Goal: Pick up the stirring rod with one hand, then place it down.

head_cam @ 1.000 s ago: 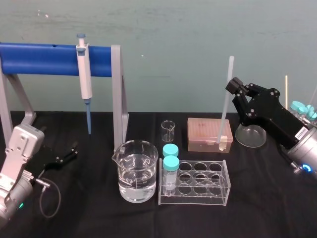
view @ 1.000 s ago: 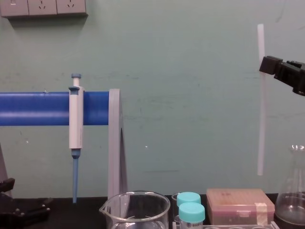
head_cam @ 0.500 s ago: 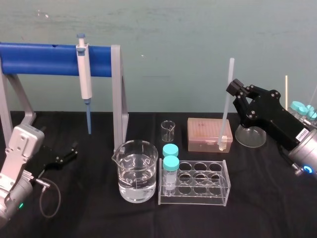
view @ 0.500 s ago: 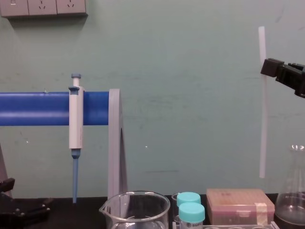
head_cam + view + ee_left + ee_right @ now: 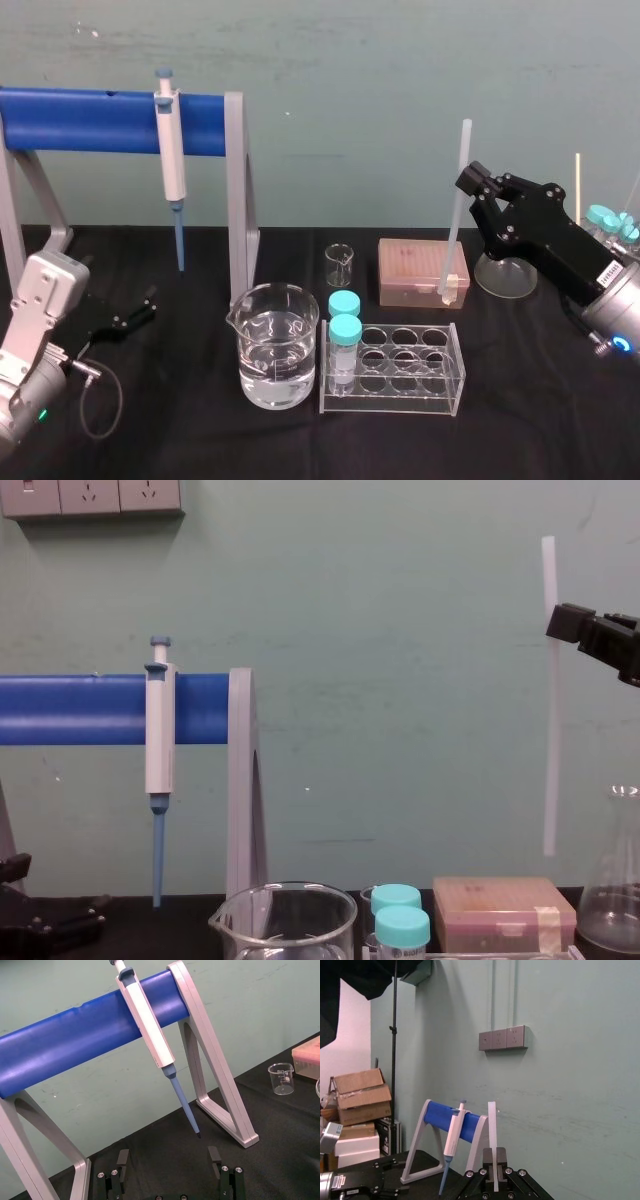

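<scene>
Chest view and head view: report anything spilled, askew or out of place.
Nothing stands out. The stirring rod hangs near upright in the right claw, its lower end clear of the pink tip box. The water sits inside the beaker; the left claw sits parked, open, at the left.

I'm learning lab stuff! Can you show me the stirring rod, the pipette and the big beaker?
stirring rod [image 5: 452,230], head view, middle of its shaft.
pipette [image 5: 170,150], head view, its white body.
beaker [image 5: 277,350], head view, its front glass wall.
</scene>
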`<action>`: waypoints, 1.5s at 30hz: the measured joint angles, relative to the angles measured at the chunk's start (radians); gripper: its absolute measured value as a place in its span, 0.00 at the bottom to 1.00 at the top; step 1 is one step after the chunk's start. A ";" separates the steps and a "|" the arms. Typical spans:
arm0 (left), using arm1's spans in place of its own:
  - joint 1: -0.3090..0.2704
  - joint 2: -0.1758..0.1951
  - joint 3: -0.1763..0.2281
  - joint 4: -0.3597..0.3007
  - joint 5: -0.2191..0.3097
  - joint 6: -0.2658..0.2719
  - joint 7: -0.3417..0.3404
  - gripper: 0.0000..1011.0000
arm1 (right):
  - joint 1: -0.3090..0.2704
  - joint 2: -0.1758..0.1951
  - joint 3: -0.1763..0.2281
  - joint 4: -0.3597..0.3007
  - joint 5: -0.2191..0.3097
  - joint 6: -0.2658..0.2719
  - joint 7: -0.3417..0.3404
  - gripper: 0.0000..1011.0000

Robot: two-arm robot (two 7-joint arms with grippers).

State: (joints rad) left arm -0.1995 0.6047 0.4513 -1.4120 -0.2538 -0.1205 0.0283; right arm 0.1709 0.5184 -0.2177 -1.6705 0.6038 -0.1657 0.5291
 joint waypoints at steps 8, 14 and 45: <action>0.000 0.000 0.000 0.000 0.000 0.000 0.000 0.99 | 0.010 0.013 -0.008 0.035 0.033 -0.006 0.059 0.04; 0.000 0.000 0.000 0.000 0.000 0.000 0.000 0.99 | 0.034 0.037 -0.020 0.092 0.100 -0.039 0.179 0.04; 0.000 0.000 0.000 0.000 0.000 0.000 0.000 0.99 | 0.059 0.059 -0.098 0.264 0.070 -0.173 0.306 0.04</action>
State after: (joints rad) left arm -0.1995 0.6047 0.4514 -1.4120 -0.2539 -0.1205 0.0283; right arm 0.2297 0.5771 -0.3161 -1.4067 0.6740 -0.3390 0.8353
